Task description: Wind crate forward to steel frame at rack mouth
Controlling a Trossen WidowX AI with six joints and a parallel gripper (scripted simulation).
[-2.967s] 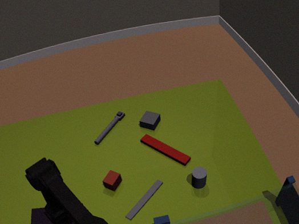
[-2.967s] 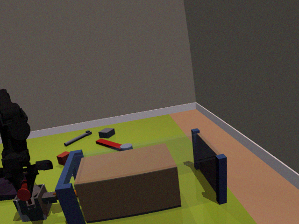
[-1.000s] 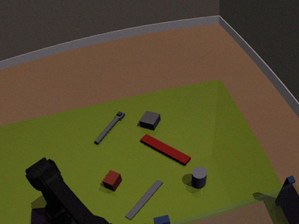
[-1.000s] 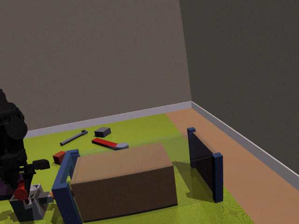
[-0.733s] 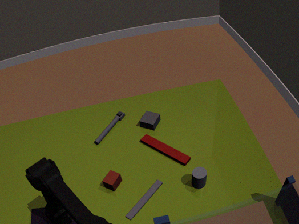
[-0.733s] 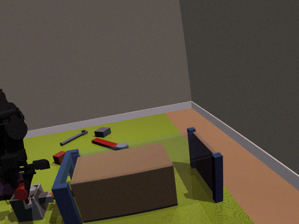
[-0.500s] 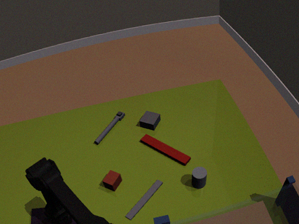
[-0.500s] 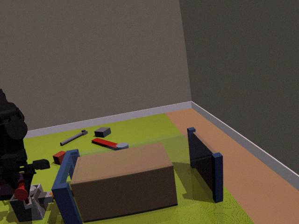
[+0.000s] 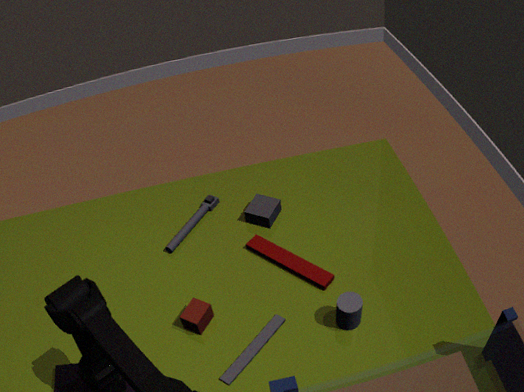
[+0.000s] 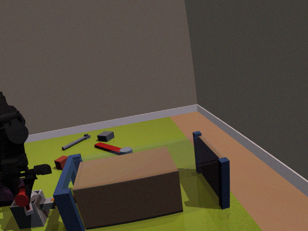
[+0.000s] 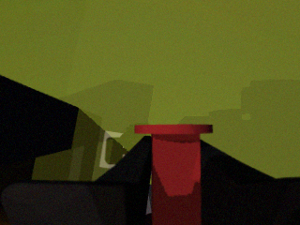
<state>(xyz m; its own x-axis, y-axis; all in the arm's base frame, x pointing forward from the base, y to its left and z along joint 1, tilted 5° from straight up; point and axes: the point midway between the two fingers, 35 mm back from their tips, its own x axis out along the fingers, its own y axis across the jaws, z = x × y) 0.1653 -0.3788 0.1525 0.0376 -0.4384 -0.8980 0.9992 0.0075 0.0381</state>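
Exterior view, lower left of the frame: my gripper (image 10: pixel 24 185) (image 11: pixel 169 142) is closed on the red handle (image 10: pixel 21 198) (image 11: pixel 176 173), and its round end faces the camera. The handle sits over the grey winch (image 10: pixel 30 218), reaching down towards its top; whether the square key is fully down in the hole I cannot tell, because my own fingers and the handle cover it. In the wrist view the red grip stands upright at the lower middle, its flat cap above my fingertips, dark pads pressing from either side.

What the coming move turns on is the handle's offset from the winch's upright axis. I judge that I must carry the grip round that axis in a level arc, neither lifting the key nor dragging it sideways.

Right of the winch, the blue frame (image 9: pixel 280 386) (image 10: pixel 62 195) stands across the mouth of the rack. The brown crate (image 9: pixel 386 391) (image 10: pixel 129 194) lies just behind it, at lower centre, its long side running away from me to the right, and it looks flat. Its front is near the frame; contact I cannot confirm. I think little winding is left, so I would turn slowly, watch that front edge for lift, then let go and back off.
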